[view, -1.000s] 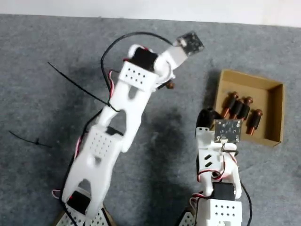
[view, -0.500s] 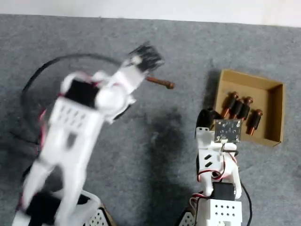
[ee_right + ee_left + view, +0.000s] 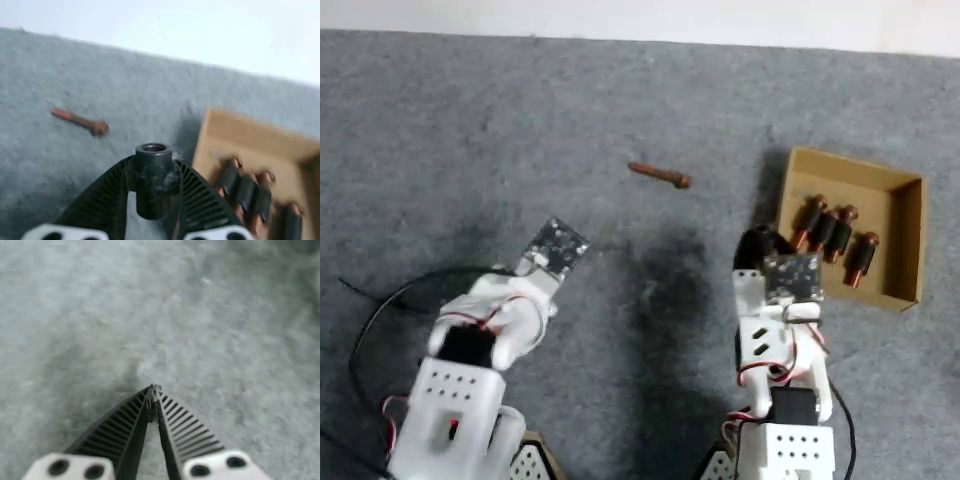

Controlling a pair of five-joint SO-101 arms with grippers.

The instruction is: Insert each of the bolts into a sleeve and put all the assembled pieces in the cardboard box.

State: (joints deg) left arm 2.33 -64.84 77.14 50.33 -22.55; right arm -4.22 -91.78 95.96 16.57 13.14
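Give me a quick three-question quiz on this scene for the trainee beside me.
1. True or false: the bolt lies inside the box.
2. How many assembled pieces are in the box?
3. Pick one. The right gripper is: A) open and empty; B) shut on a sleeve; C) shut on the bolt.

Key: 1) False, it lies on the table outside the box. 2) Four. 3) B, with the sleeve held upright.
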